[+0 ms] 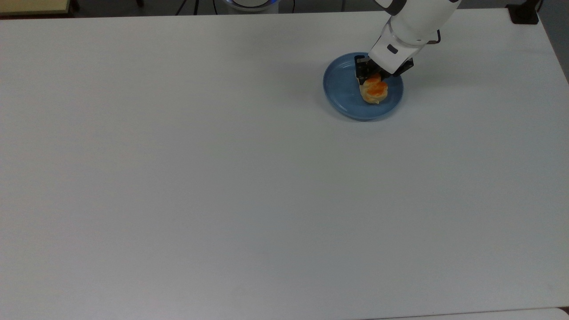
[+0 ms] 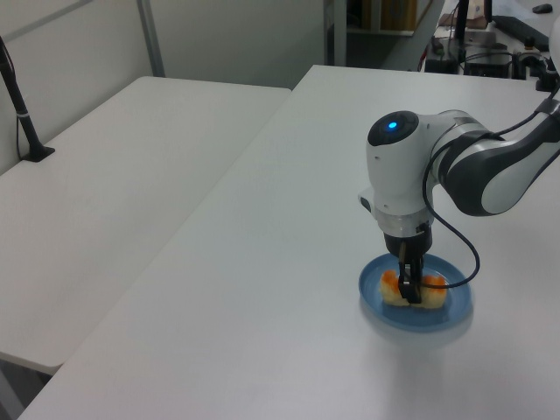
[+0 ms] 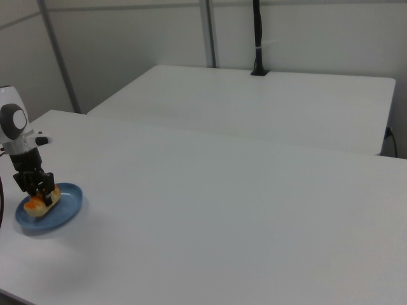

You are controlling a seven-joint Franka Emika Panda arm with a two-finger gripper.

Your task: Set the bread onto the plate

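Observation:
The blue plate (image 1: pixel 342 91) lies near the far right of the white table in the top view. The pale-yellow bread (image 1: pixel 376 92) with orange patches rests low in the plate's right half, and my gripper (image 1: pixel 372 77) is opening around it from above. In the left view the dark fingers (image 2: pixel 408 278) straddle the middle of the bread (image 2: pixel 431 288), whose ends stick out either side over the plate (image 2: pixel 457 311). In the right view the gripper (image 3: pixel 40 192) is letting go of the bread (image 3: pixel 31 206) on the plate (image 3: pixel 68 204) at the right view's lower left.
The white table (image 1: pixel 222 178) stretches wide toward the top view's left and front. A second white table (image 2: pixel 114 175) stands beside it, with a black post (image 2: pixel 21 114) clamped at its edge. The arm's black cable (image 2: pixel 464 258) loops over the plate.

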